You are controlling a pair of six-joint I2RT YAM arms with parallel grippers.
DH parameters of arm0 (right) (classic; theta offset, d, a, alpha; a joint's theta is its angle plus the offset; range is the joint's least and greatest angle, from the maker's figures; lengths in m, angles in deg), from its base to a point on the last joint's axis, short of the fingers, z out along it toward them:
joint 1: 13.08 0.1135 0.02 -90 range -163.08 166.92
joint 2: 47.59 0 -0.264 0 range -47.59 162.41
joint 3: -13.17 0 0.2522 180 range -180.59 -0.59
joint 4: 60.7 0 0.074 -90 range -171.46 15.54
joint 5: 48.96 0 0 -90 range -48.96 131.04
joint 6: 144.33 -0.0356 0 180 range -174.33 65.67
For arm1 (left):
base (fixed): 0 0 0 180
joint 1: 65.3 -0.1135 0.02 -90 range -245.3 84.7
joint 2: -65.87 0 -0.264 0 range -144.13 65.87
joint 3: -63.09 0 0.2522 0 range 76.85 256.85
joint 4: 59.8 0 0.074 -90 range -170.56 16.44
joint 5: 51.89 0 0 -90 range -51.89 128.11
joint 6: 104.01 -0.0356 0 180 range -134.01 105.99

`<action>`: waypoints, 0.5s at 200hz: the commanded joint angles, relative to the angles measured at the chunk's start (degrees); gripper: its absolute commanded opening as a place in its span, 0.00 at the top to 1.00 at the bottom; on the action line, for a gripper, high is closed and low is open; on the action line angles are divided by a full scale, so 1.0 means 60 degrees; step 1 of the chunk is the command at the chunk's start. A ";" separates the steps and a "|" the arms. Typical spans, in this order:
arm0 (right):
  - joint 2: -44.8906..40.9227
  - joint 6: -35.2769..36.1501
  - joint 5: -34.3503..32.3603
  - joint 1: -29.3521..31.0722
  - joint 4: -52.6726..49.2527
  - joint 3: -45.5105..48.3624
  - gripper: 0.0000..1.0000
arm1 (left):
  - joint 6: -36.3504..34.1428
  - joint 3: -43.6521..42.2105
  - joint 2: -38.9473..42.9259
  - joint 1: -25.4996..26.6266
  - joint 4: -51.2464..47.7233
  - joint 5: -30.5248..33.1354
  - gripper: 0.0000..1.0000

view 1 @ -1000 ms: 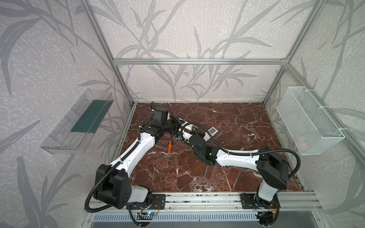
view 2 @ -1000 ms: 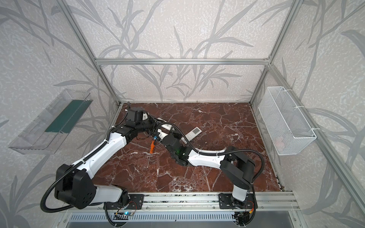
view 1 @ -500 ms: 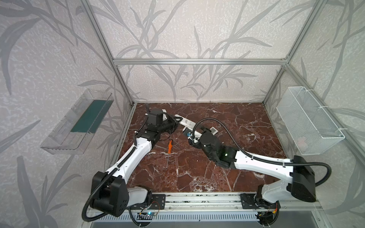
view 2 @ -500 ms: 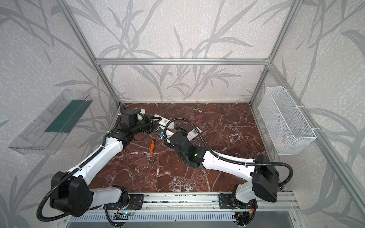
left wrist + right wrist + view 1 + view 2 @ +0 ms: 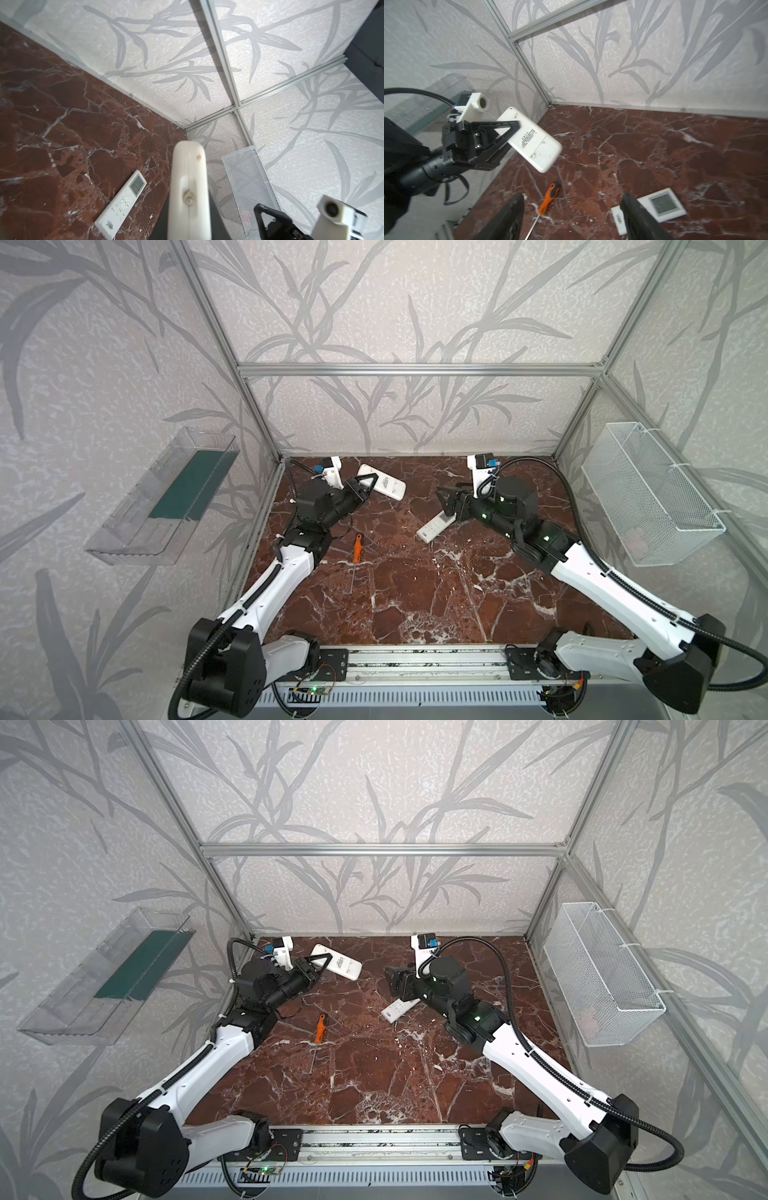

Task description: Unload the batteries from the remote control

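Right wrist view: left tool [image 5: 513, 135] clamps the white remote [image 5: 533, 141] clear of the worktop [image 5: 654, 145]. Back cover [image 5: 546, 151] shut; batteries unseen, presumably inside. Right tool [image 5: 572, 196] spread wide, empty. Step judged: opening the compartment. Next: right tool must slide the cover off.

White remote [image 5: 381, 488], orange-handled screwdriver [image 5: 357, 548], red-veined marble tabletop [image 5: 415, 593]

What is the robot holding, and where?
The left gripper holds the white remote near its end opposite the battery cover. The right gripper holds nothing.
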 commanded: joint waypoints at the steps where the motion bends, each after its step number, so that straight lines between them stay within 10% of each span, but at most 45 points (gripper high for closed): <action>1: 0.0637 -0.2970 0.2333 -0.0058 0.1991 0.0316 0.26 | 0.0289 0.0085 0.0037 -0.0005 0.2018 -0.0632 1.00; 100: 0.2643 -0.4731 0.3449 -0.0191 0.4385 -0.0387 0.34 | 0.0772 0.0380 0.0109 0.0012 0.2292 -0.1878 1.00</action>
